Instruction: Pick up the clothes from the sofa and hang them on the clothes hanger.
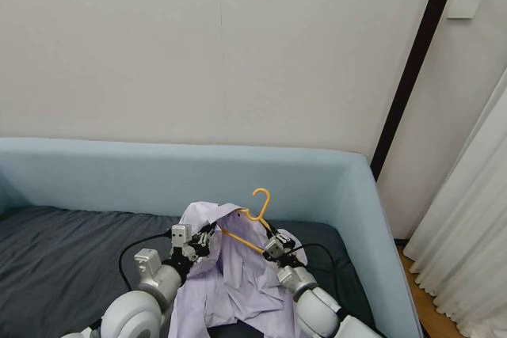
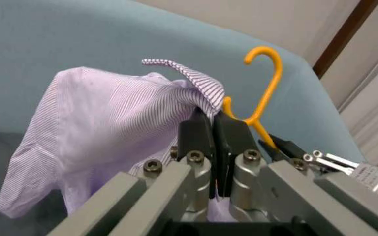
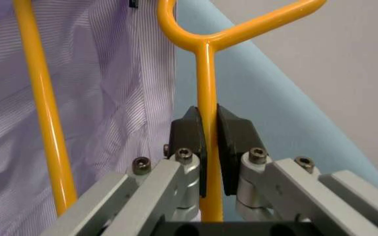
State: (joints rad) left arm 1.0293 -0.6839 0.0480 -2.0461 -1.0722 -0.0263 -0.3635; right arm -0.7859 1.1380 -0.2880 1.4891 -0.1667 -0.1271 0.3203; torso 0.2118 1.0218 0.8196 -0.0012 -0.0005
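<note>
Left hand [image 1: 198,241], at the end of a grey metal arm low in head view, has its black pads [image 2: 197,132] pressed together on a fold of the shirt [image 1: 230,282], just under the collar. Shirt is thin lilac cloth w/ fine pinstripes, crumpled. It's held up above the sofa seat btwn the two hands, top draped over the hanger's left side, rest falling in loose folds. Small dark tab at the shirt's edge in right wrist view, too small to read.

Hanger [image 3: 206,73] is a smooth orange-yellow rod, round in section, tilted, open hook pointing up. Right hand [image 3: 208,132] is clamped on a straight bar of it below a fork, pads tight on either side.

Sofa [image 1: 119,176] has a pale blue padded back & side and a dark grey seat cushion [image 1: 55,251]. Off-white curtain [image 1: 475,235] hangs to the right of it.
</note>
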